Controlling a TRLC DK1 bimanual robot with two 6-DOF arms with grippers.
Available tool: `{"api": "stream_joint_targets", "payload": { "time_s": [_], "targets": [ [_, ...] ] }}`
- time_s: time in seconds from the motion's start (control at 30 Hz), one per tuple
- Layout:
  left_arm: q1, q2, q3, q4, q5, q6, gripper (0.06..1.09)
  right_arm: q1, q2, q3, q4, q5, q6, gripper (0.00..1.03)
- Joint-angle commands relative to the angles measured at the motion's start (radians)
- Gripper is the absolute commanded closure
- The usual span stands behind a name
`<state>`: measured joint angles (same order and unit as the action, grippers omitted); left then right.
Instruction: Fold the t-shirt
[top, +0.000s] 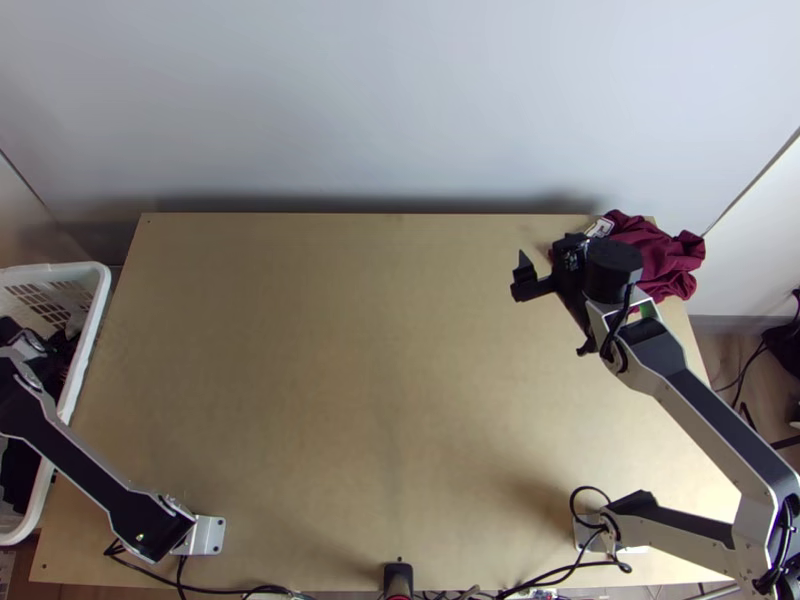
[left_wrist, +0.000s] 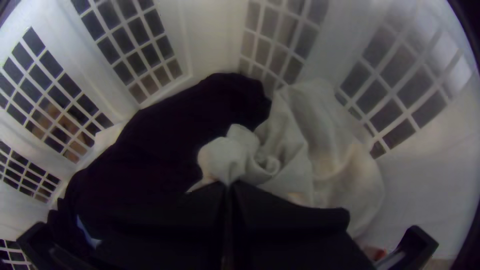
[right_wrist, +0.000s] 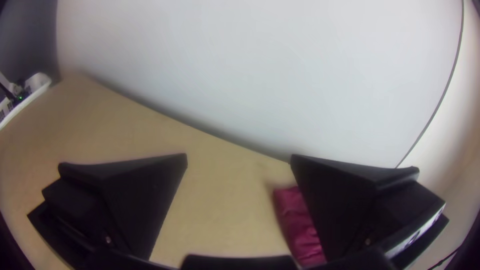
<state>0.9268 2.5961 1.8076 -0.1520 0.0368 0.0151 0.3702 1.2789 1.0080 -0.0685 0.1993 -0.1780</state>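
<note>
Our black left gripper (left_wrist: 229, 185) is closed on a pinch of rumpled white cloth (left_wrist: 320, 150), likely the t-shirt, to lift it from the white plastic basket (top: 95, 330) at nine o'clock. Across the light wooden table (top: 350, 380), our right gripper (right_wrist: 239, 160) gapes wide, empty, presumably free for spreading; bunched maroon cloth (top: 655, 257) lies beside it at two o'clock, before the pale wall (top: 400, 100).

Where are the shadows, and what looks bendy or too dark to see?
Top view: a soft shadow runs along the wall behind the table. Left wrist view: the basket looks curved, and the dark cloth is so dim that its folds mostly vanish. Right wrist view: the table's far edge bends, and the lower corners go black.
</note>
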Motion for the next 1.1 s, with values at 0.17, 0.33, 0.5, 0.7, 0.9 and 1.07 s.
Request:
{"api": "stream_joint_targets", "payload": {
  "time_s": [0.17, 0.33, 0.5, 0.7, 0.9, 1.07],
  "targets": [
    [0.003, -0.309, 0.016, -0.032, 0.026, -0.064, 1.05, 0.003, 0.0, -0.048, 0.016, 0.0, 0.017, 0.06],
    [0.001, -0.447, 0.018, -0.046, 0.06, -0.115, 1.05, 0.003, -0.001, -0.049, 0.018, 0.0, 0.025, 0.06],
    [-0.003, -0.551, 0.018, -0.092, 0.098, -0.145, 1.05, 0.004, -0.018, -0.063, 0.018, 0.0, 0.031, 0.06],
    [-0.008, -0.699, 0.018, -0.17, 0.146, -0.162, 1.05, 0.001, -0.062, -0.098, 0.018, 0.0, 0.031, 0.06],
    [-0.034, -0.832, 0.019, -0.215, 0.164, -0.162, 1.05, -0.001, -0.105, -0.158, 0.058, 0.0, 0.029, 0.07],
    [-0.095, -0.944, -0.013, -0.343, 0.225, -0.159, 1.05, -0.002, -0.138, -0.19, 0.072, 0.0, 0.035, 0.07]
  ]
}}
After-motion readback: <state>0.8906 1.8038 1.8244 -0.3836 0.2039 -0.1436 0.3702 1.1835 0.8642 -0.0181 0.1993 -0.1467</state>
